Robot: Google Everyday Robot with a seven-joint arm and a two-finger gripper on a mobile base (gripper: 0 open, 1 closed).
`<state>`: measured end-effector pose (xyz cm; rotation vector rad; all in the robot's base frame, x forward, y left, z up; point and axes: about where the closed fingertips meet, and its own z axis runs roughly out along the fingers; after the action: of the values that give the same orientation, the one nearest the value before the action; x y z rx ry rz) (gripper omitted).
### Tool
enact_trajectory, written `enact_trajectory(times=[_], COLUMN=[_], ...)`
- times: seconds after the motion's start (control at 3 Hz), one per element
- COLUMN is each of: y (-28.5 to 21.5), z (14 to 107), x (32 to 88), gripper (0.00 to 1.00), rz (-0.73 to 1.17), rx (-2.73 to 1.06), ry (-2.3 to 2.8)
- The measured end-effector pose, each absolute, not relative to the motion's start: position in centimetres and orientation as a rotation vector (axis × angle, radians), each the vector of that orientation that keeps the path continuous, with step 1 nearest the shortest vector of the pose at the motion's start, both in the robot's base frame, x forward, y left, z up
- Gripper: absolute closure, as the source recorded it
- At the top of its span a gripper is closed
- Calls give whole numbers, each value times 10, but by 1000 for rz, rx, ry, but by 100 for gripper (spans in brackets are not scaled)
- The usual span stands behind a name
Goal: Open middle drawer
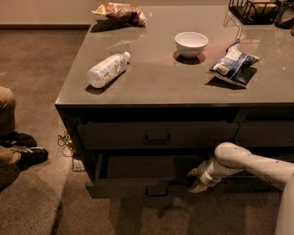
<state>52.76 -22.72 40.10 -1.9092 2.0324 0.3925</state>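
Observation:
The middle drawer [138, 187] is pulled out below the counter top, and its long shallow box shows dark inside. Its small loop handle [157, 190] sits at the centre of the front. My gripper [195, 180] reaches in from the right on a white arm [248, 163]. It is at the drawer's front edge, a little to the right of the handle. Its two fingertips [193, 173] stand apart, one over the drawer box and one at the front panel. The front panel's edge is held.
A closed drawer [157, 136] lies above the open one. On the counter [156, 87] lie a plastic bottle [106, 69], a white bowl [191, 43], a blue chip bag [233, 65], a snack bag [120, 12] and a wire rack [252, 9]. A person's shoes [18, 149] are at left.

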Motion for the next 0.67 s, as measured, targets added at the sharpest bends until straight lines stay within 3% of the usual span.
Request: enact_trajectory(times=[0.67], y=[-229], z=[401], x=[510], gripper=[100], rz=[396], rx=[-1888], ry=[2061])
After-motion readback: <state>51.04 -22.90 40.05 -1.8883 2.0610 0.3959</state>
